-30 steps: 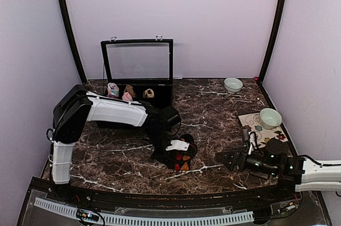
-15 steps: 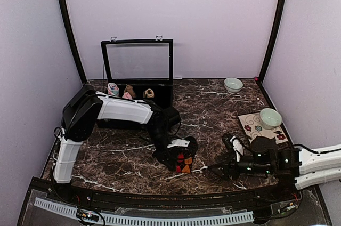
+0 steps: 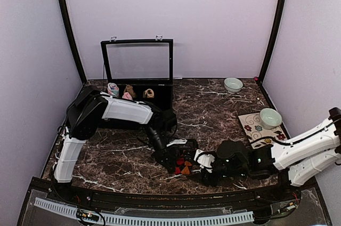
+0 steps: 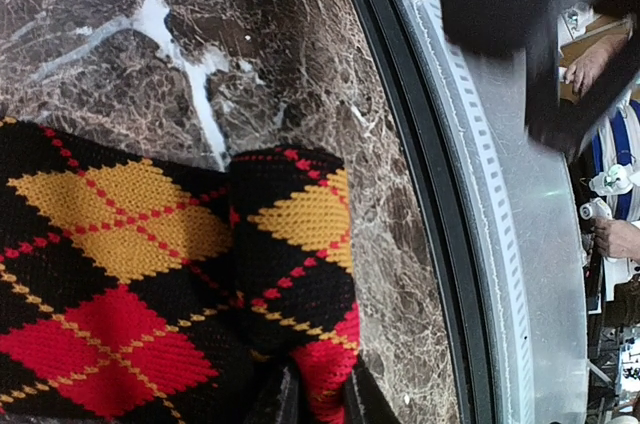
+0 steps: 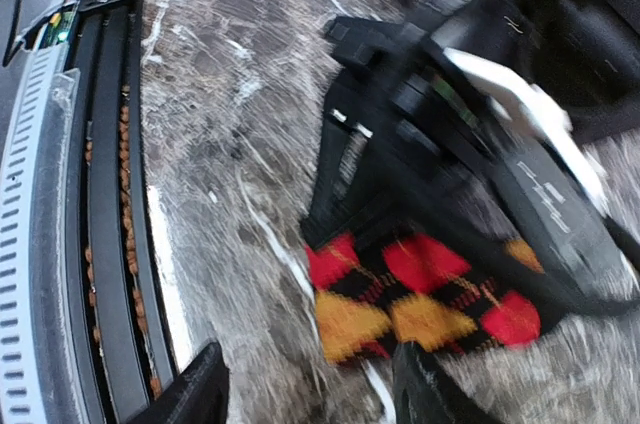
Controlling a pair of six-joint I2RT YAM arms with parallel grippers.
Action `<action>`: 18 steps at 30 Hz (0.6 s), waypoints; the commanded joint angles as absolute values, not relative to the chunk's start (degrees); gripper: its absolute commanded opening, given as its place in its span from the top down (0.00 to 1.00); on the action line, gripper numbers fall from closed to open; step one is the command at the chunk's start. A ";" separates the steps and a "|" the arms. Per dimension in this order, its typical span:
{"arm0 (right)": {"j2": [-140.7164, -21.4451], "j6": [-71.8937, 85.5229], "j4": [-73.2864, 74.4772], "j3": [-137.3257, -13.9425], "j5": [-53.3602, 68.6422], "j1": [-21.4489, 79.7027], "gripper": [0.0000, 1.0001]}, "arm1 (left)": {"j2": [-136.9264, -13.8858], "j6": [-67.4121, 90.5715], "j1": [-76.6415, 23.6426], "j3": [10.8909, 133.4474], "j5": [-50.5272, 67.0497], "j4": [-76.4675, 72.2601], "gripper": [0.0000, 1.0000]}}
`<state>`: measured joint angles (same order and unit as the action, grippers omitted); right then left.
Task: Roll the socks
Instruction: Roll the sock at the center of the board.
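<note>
Rolling step, seemingly: left gripper (image 3: 173, 155) pinches the folded black knit sock with red-orange argyle diamonds (image 3: 183, 165), well in front of the black open-lidded case (image 3: 137, 40); right gripper (image 3: 203, 161), half-open and empty, probably must next pin the roll.

Dark marble table (image 3: 213, 106), left gripper (image 3: 173, 155) down on black argyle sock (image 3: 184, 168) near centre, right gripper (image 3: 198, 165) just right of it, open black case (image 3: 137, 85) at the back, left of centre, pale bowl (image 3: 233, 84) far right

No legible text, labels or numbers anywhere.
</note>
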<state>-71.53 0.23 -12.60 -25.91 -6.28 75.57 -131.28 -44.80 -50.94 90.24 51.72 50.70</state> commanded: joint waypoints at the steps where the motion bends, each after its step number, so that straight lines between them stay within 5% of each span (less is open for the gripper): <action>1: -79.78 -8.14 -17.31 -30.84 -7.72 78.00 0.47 | -139.63 -42.80 -52.38 85.60 31.80 55.64 0.86; 18: -95.56 -15.02 -23.46 -34.37 -14.40 78.22 0.66 | -139.65 -43.98 -52.38 86.69 30.08 56.35 0.80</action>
